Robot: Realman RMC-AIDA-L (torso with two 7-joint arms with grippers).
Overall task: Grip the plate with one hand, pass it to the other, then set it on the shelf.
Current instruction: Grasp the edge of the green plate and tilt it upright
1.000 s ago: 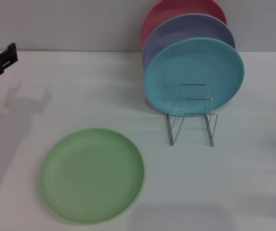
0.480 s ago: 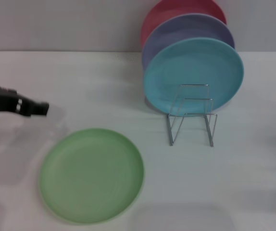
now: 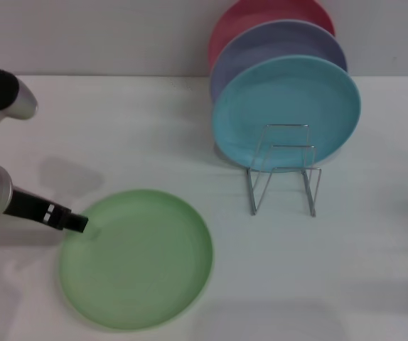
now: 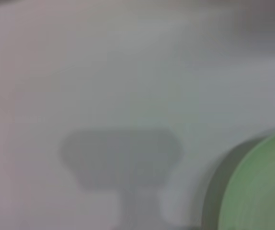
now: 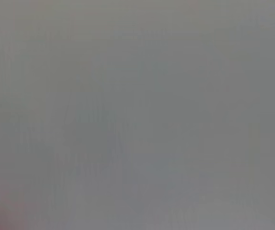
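The wire shelf is holding three upright plates; the round green plate is lying flat left of it, the left gripper being held at its rim, grip unclear.

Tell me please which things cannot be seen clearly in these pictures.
- Left black gripper, head view: it reaches the round light green plate at its rim; whether it touches cannot be told.
- Right gripper: in no view; the right wrist view shows only plain grey.
- Pink plate: mostly hidden behind the lavender plate and the turquoise plate.
- Thin silvery wire rack: its rear loops are hidden.
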